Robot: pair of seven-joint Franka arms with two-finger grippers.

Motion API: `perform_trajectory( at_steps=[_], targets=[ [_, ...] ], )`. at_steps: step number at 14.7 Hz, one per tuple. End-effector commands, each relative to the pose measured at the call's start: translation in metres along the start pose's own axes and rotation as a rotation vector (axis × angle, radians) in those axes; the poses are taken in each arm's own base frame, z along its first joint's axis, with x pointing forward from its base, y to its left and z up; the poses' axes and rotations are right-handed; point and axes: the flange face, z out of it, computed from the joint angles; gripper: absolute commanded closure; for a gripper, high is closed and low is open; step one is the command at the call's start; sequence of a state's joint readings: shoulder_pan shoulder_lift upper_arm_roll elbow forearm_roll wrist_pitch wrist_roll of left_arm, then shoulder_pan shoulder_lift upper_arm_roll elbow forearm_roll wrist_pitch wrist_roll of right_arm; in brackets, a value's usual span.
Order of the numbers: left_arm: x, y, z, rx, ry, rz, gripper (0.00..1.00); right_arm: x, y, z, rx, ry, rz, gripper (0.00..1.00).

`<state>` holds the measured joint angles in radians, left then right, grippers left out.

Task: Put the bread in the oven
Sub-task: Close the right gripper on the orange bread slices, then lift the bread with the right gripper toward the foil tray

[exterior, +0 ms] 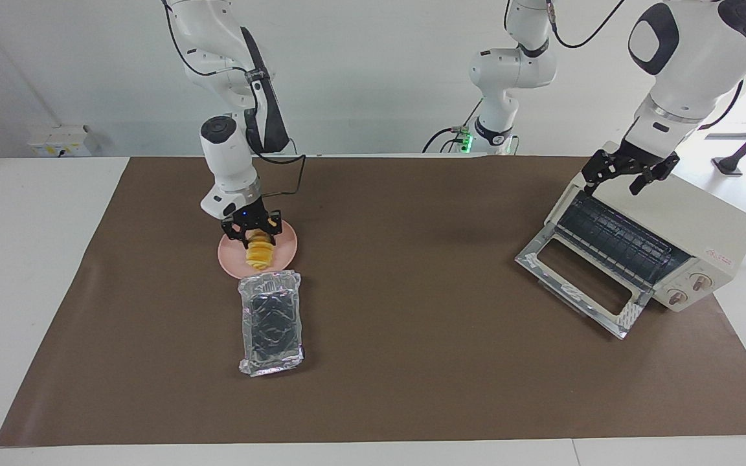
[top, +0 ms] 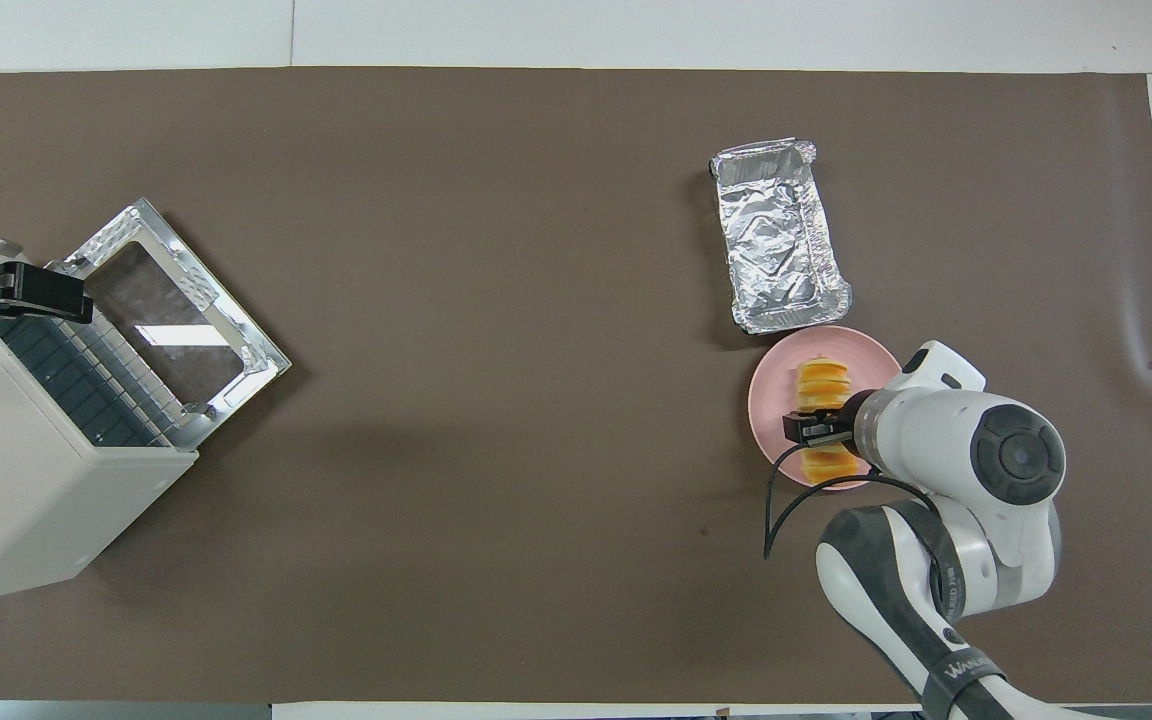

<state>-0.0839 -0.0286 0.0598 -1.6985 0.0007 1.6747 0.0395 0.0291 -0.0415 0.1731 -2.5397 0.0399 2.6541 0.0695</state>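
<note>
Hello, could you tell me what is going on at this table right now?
The right gripper is down on the bread, which lies on the pink plate, its fingers closing around the loaf. A foil tray sits beside the plate, farther from the robots. The oven stands at the left arm's end with its door open. The left gripper waits, open, over the oven's top.

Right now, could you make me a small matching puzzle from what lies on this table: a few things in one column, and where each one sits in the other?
Things:
1. golden ridged bread loaf
2. crinkled silver foil tray
3. cream-white toaster oven
4. left gripper

Places:
A. over the oven's top
B. on the pink round plate
C. at the left arm's end, door folded open
D. beside the plate, farther from the robots

Pairs: 1-B, 2-D, 3-C, 4-A
</note>
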Motion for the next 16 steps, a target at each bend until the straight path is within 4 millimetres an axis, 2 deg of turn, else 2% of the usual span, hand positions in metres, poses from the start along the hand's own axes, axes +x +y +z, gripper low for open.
perform_trajectory(
  at_steps=[1,6,10,13,16],
  targets=[
    [-0.005,-0.002,0.0,-0.015,0.002,0.001,0.0,0.004,0.0,0.002,0.014,0.023,0.046,1.0],
    [-0.005,-0.002,0.0,-0.015,0.002,0.001,0.0,0.017,0.0,-0.008,0.017,0.026,0.038,1.0],
    [-0.005,-0.001,0.0,-0.015,0.002,0.002,0.0,0.042,0.002,-0.034,0.017,-0.045,0.031,1.0],
    [-0.005,-0.002,0.0,-0.015,0.002,0.001,0.0,0.05,0.002,-0.048,0.016,-0.066,0.029,1.0],
    [-0.005,-0.002,0.0,-0.015,0.002,0.001,0.0,0.072,-0.001,-0.079,0.02,-0.1,0.029,1.0]
  ],
)
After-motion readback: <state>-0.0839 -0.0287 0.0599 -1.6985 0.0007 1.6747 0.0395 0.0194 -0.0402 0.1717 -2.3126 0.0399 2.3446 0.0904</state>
